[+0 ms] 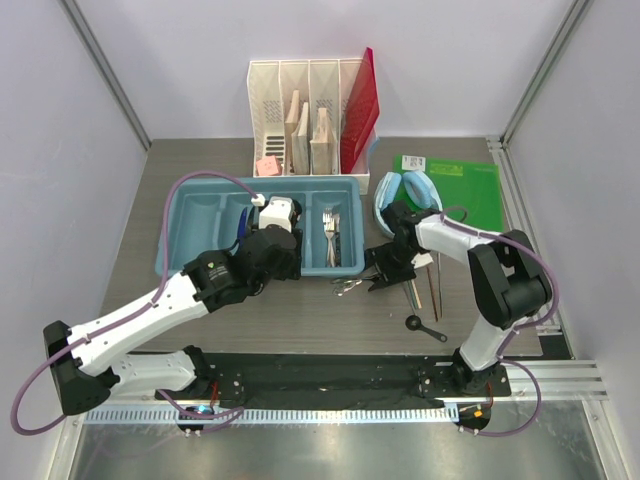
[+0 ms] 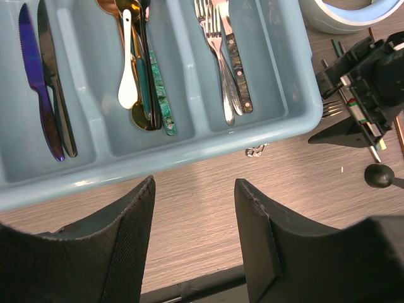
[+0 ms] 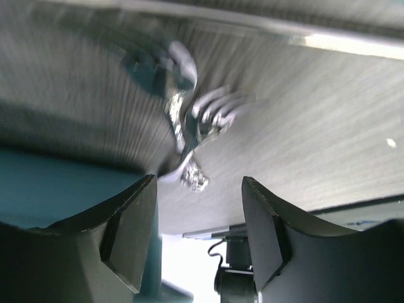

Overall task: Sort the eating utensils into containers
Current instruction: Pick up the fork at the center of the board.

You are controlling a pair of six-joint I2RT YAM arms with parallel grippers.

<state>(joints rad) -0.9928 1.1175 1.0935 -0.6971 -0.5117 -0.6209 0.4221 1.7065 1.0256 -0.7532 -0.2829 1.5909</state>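
The light blue tray (image 1: 200, 200) holds knives (image 2: 44, 82) in its second compartment, spoons (image 2: 142, 69) in the third and forks (image 2: 227, 57) in the fourth. My left gripper (image 2: 194, 189) hangs open and empty over the bare table just in front of the tray (image 2: 189, 151). A silver fork (image 1: 347, 286) lies on the table beside the tray's right end. My right gripper (image 1: 380, 276) is open right next to it; in the right wrist view the fork (image 3: 189, 120) is a blur just beyond the open jaws (image 3: 199, 189). A black spoon (image 1: 425, 327) and brown chopsticks (image 1: 437, 285) lie further right.
A white slotted file organizer (image 1: 305, 115) with a red folder stands behind the tray. A light blue bowl (image 1: 405, 190) and a green sheet (image 1: 460, 180) lie at the back right. The black base rail (image 1: 330, 375) runs along the near edge.
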